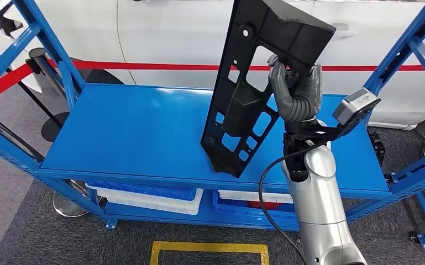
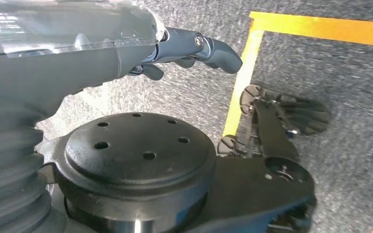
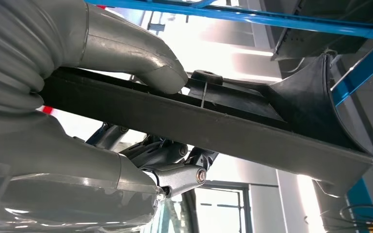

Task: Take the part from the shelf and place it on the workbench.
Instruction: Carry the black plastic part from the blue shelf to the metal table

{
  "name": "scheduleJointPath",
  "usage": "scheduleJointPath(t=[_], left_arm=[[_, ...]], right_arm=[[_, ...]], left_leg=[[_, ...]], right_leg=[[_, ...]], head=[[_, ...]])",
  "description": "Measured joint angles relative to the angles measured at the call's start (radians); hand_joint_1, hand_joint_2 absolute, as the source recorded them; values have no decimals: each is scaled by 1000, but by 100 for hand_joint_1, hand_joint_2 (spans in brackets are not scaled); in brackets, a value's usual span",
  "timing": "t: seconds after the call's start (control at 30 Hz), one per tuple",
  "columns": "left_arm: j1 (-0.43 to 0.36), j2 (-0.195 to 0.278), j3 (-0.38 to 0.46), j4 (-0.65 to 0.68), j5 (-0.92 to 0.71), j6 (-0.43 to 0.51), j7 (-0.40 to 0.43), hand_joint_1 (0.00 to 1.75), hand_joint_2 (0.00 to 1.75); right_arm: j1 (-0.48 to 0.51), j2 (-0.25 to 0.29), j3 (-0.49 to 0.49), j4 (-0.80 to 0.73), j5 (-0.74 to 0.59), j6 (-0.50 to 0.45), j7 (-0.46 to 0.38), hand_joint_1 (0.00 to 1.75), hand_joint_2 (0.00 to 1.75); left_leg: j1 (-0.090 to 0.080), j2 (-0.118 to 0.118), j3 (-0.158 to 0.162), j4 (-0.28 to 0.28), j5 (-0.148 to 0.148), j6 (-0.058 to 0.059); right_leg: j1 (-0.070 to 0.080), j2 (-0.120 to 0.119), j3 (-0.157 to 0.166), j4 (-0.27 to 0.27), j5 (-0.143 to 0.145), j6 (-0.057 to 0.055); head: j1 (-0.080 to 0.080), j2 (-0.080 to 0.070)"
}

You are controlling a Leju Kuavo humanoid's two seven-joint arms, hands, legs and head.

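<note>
right hand grips the long black perforated plastic bracket part near its upper end, thumb on one face, fingers wrapped behind; part hangs tilted, lower tip just above or touching the blue metal shelf deck, cannot tell which; left hand hangs over grey carpet, holds nothing, fingers loosely apart; risks: grip sits high and off-centre, so the long lower end could swing or pivot in the hand on a turn; slip likely if the thumb loses the thin edge; lower tip may drag on the deck front lip; room: blue diagonal frame braces close on the right, so lift straight up and back; open deck to the left; white car body behind the red barrier tape; workbench placement not yet done
</note>
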Motion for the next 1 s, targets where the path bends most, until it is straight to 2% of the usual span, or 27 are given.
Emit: scheduleJointPath(t=[0.03,0.07,0.1,0.13,0.2,0.3,0.33,0.37,0.43,0.47,0.5,0.53,0.57,0.6,0.63,0.67,0.7,0.73,0.8,0.83,0.87,0.9,0.97,1.0], left_arm=[[0,0,0,0,0,0,0,0,175],[0,0,0,0,-1,0,0,0,175],[-1,0,0,0,-1,0,1,0,175],[-1,0,0,0,-1,0,1,0,175],[-1,1,0,0,-1,0,2,0,175],[-1,1,0,0,-1,0,2,0,175],[-1,1,0,0,-2,0,3,0,175],[0,2,0,0,-2,0,4,0,175],[2,2,0,0,-2,0,6,0,175],[2,2,0,0,-2,0,7,0,175],[1,2,0,0,-2,-1,7,0,175],[1,2,0,0,-2,-1,8,0,175],[1,2,0,0,-2,-1,8,0,175],[0,2,0,0,-1,-1,9,0,175],[-1,3,0,0,-1,-1,9,0,175],[-3,3,0,0,-2,-1,9,0,175],[-5,4,0,0,-2,-1,9,0,175],[-7,5,0,0,-3,-2,10,0,175],[-7,5,0,0,-5,-3,11,0,175],[-7,5,0,0,-6,-3,11,0,175],[-7,5,0,0,-7,-4,12,0,175],[-6,5,0,0,-8,-4,13,0,175],[-6,5,0,0,-11,-8,14,0,175],[-6,5,0,0,-12,-11,14,0,175]], right_arm=[[0,0,-1,1,0,3,0,175,175],[-1,0,-1,2,-1,5,0,175,175],[-2,0,-1,2,-1,6,-1,175,175],[-3,0,-1,2,-2,6,-1,175,175],[-3,-1,-1,3,-3,7,-2,175,175],[-4,-1,-2,3,-3,7,-1,175,175],[-6,-1,-2,5,-4,7,-1,175,175],[-7,-1,-2,8,-5,7,-1,175,175],[-10,0,-2,14,-7,8,-1,175,175],[-10,0,-2,16,-8,8,-2,175,175],[-10,0,-2,20,-9,8,-2,175,175],[-10,0,-2,23,-10,8,-2,175,175],[-10,0,-2,27,-11,8,-2,175,175],[-10,0,-2,29,-12,8,-1,175,175],[-11,0,-2,30,-12,8,-2,175,175],[-12,0,-2,31,-12,8,-2,175,175],[-14,0,-2,31,-12,8,-2,175,175],[-15,0,-2,33,-12,8,-2,175,175],[-13,-1,-2,36,-13,8,-3,175,175],[-10,-1,-2,37,-13,7,-3,175,175],[-7,-2,-2,37,-13,7,-2,175,175],[-3,-3,-2,37,-13,7,-2,175,175],[7,-4,-2,37,-14,7,-2,175,175],[14,-6,-2,37,-14,7,-2,175,175]], left_leg=[[1,0,-12,8,4,-3],[0,0,-24,17,7,-7],[0,-1,-33,25,10,-11],[-2,-2,-39,31,13,-16],[-4,-3,-43,35,16,-21],[-4,-3,-44,35,19,-24],[-3,-4,-51,40,14,-30],[-1,-5,-64,62,-11,-38],[4,-6,-104,166,-102,-56],[5,-6,-120,236,-149,-60],[6,-6,-127,291,-172,-61],[7,-6,-120,319,-173,-61],[6,-6,-98,312,-155,-59],[6,-6,-58,270,-130,-55],[5,-6,-3,202,-112,-49],[2,-7,54,124,-108,-42],[-2,-7,96,62,-111,-35],[-6,-8,121,20,-118,-30],[-6,-8,120,-2,-109,-20],[-5,-6,116,-7,-97,-15],[-2,-3,108,-12,-83,-7],[0,0,98,-16,-68,0],[-1,3,69,-14,-44,8],[-2,3,53,-12,-34,9]], right_leg=[[-3,0,47,-58,21,1],[-3,0,96,-128,31,0],[-2,1,132,-182,39,-4],[-1,3,152,-214,40,-10],[2,5,153,-221,43,-19],[1,6,152,-224,42,-21],[0,5,144,-226,49,-28],[-2,3,132,-229,60,-38],[-3,0,100,-232,88,-56],[-3,0,87,-232,99,-58],[-2,-1,74,-231,109,-58],[0,-2,62,-231,118,-57],[1,-2,50,-231,128,-56],[2,-2,40,-231,137,-55],[3,-2,32,-230,145,-53],[4,-2,26,-230,154,-49],[4,-2,23,-231,162,-44],[3,-3,21,-234,171,-38],[3,-4,21,-243,189,-25],[3,-2,18,-244,188,-20],[3,-1,11,-230,164,-17],[3,0,-1,-197,123,-14],[1,1,-31,-79,19,-9],[1,1,-40,-19,-9,-6]], head=[[0,0],[0,0],[-1,0],[-1,0],[-1,0],[-1,0],[-1,0],[-1,0],[-2,0],[-2,0],[-2,0],[-2,0],[-2,0],[-2,0],[-2,0],[-2,0],[-2,0],[-3,0],[-5,0],[-6,0],[-5,0],[-4,0],[-2,0],[-2,0]])
